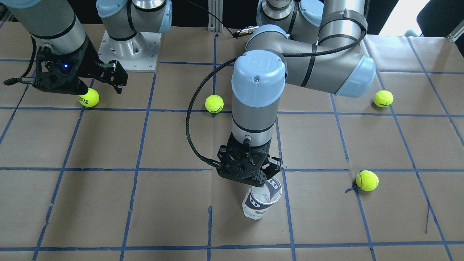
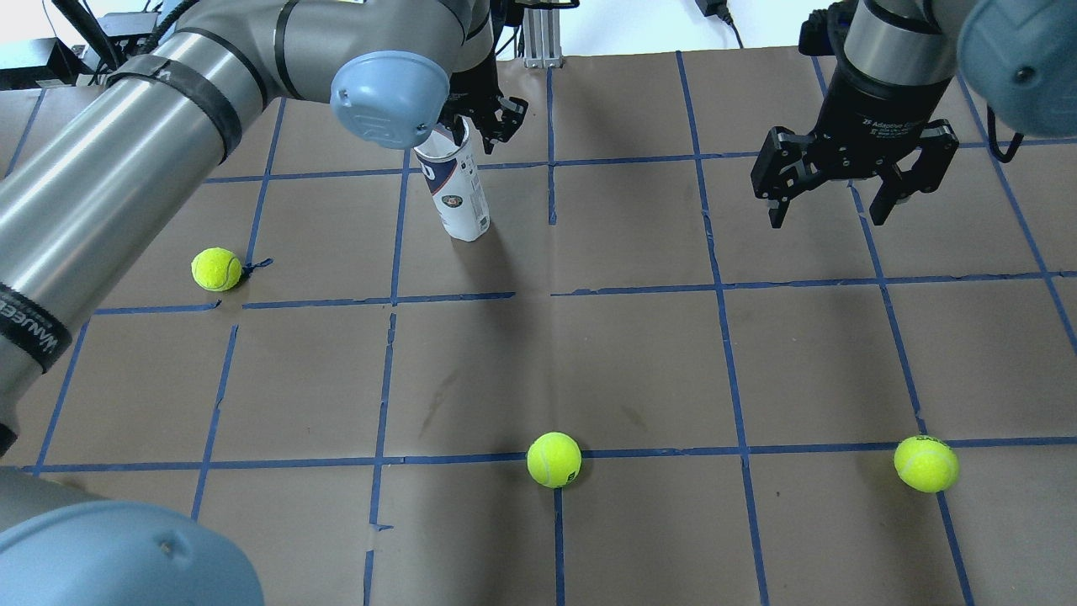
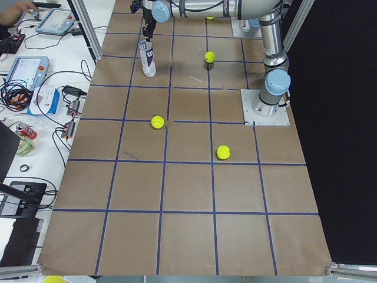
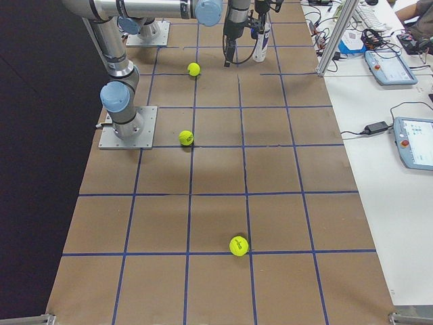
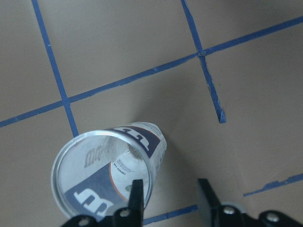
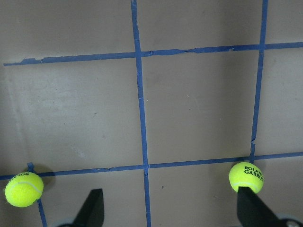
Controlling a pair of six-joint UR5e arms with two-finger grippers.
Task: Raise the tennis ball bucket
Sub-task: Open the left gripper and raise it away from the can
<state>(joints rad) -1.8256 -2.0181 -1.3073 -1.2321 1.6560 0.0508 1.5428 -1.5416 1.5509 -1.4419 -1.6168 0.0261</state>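
Observation:
The tennis ball bucket (image 1: 261, 201) is a clear tube with a white and navy label. It stands upright on the brown paper with its top open and no balls inside, as the overhead view (image 2: 456, 189) and the left wrist view (image 5: 106, 172) also show. My left gripper (image 1: 270, 175) hangs right above its rim and is open (image 5: 171, 201). One finger (image 5: 136, 196) is over the mouth just inside the rim and the other is outside, so the tube's wall lies between them. My right gripper (image 2: 829, 206) is open and empty, far from the tube.
Several yellow-green tennis balls lie loose on the table: one left of the tube (image 2: 216, 269), one front centre (image 2: 554, 459), one front right (image 2: 925, 463) and one near the left arm's base (image 1: 383, 98). Two balls (image 6: 23, 189) (image 6: 246, 177) lie off to the sides of my right gripper.

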